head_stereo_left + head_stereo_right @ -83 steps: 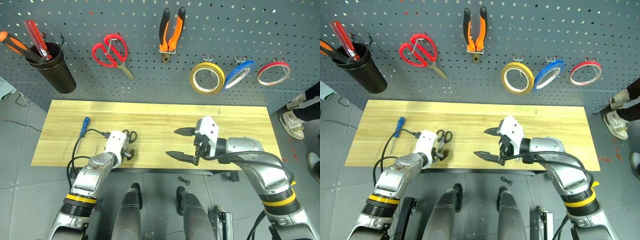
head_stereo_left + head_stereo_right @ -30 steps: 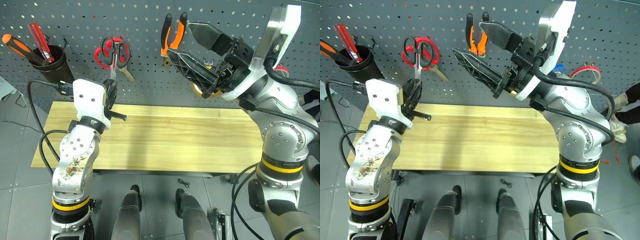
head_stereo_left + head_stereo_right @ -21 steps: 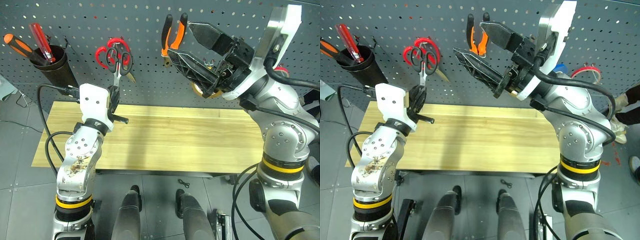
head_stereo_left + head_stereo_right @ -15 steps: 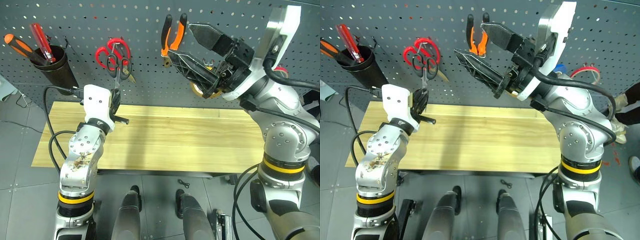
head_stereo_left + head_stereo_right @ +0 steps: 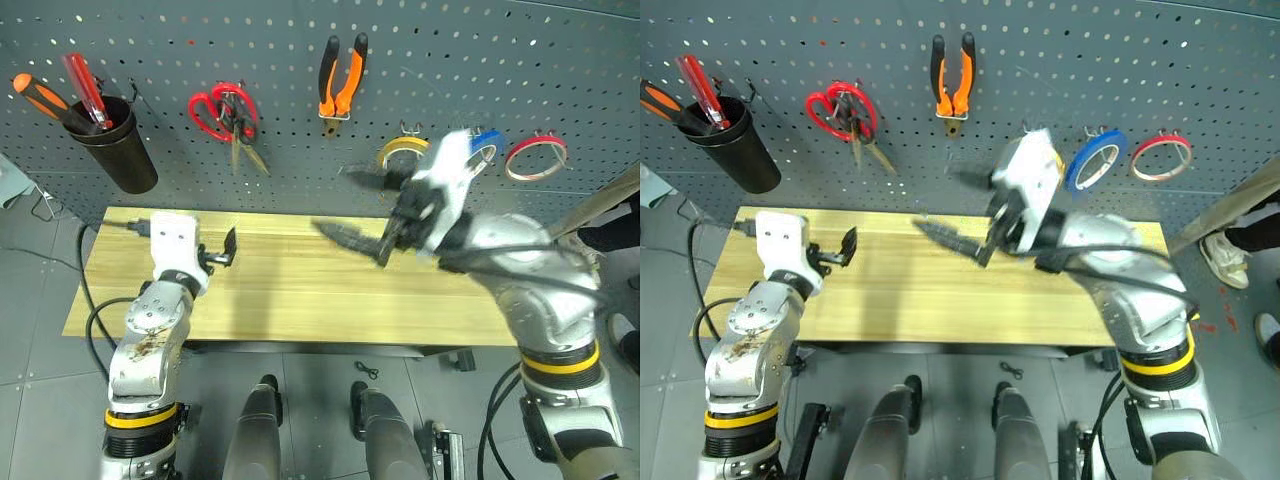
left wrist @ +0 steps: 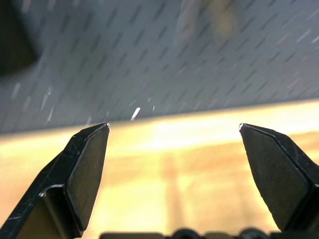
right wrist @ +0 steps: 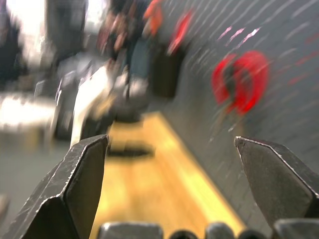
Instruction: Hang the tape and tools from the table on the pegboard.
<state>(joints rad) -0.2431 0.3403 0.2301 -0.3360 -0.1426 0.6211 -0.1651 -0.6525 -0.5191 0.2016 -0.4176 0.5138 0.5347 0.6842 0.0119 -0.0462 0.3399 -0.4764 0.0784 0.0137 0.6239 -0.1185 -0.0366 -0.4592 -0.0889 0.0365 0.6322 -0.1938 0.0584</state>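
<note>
The small black-handled scissors [image 5: 238,122] hang on the pegboard [image 5: 520,60], overlapping the red scissors [image 5: 212,105]. Orange-and-black pliers [image 5: 342,78] hang at top centre. The blue tape [image 5: 482,143] hangs on a hook between a yellow roll [image 5: 402,155] and a red ring [image 5: 535,155]. My left gripper [image 5: 218,250] is open and empty, well above the table's [image 5: 300,290] back left part, below the scissors and apart from them. Over the table's middle, my right gripper [image 5: 335,200] is open and empty, pointing left.
A black cup [image 5: 115,140] on the pegboard's left holds orange-handled and red-handled screwdrivers. A person's shoe and leg show at the far right [image 5: 1240,230], beyond the table's end. The left wrist view looks at the table's back edge [image 6: 199,129] and the pegboard.
My left gripper opened and let go of the black scissors, which now hang with the red scissors. Both hands moved away from the pegboard and are now well above the table.
</note>
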